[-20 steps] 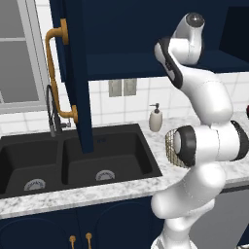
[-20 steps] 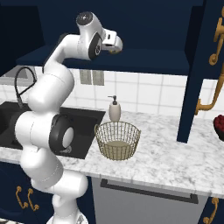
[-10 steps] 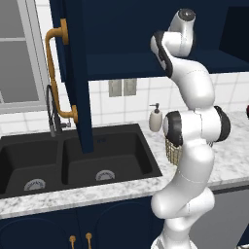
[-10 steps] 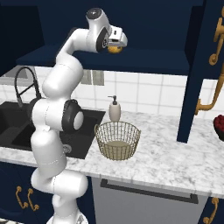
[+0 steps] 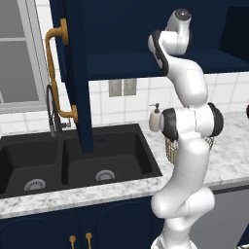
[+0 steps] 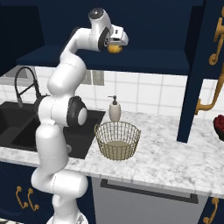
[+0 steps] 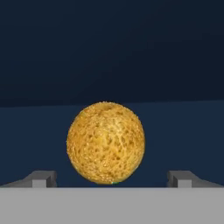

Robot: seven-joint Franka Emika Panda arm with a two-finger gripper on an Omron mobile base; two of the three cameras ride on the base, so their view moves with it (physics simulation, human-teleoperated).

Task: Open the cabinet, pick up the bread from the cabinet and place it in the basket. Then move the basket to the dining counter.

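Observation:
The navy wall cabinet stands open, its left door [image 5: 73,73] and right door [image 6: 199,70] swung out. The bread [image 7: 106,142], a round golden-yellow lump, rests on the cabinet shelf [image 6: 148,59]. My gripper [image 7: 112,178] is open and level with the bread, one fingertip [image 7: 41,178] to each side and well apart from it. In the right base view the gripper [image 6: 117,43] reaches into the cabinet with the bread [image 6: 114,49] at its tip. The wire basket [image 6: 118,140] sits on the marble worktop below, partly behind the arm in the left base view [image 5: 170,148].
A white soap dispenser [image 6: 114,109] stands just behind the basket. The black double sink [image 5: 73,165] and its faucet [image 5: 51,112] lie to the left. Something red [image 6: 218,124] sits at the worktop's right edge. The open doors jut out on both sides of the arm.
The arm has straightened and the hand has pushed deeper into the cabinet, closing in on the bread. The basket and the doors have not moved.

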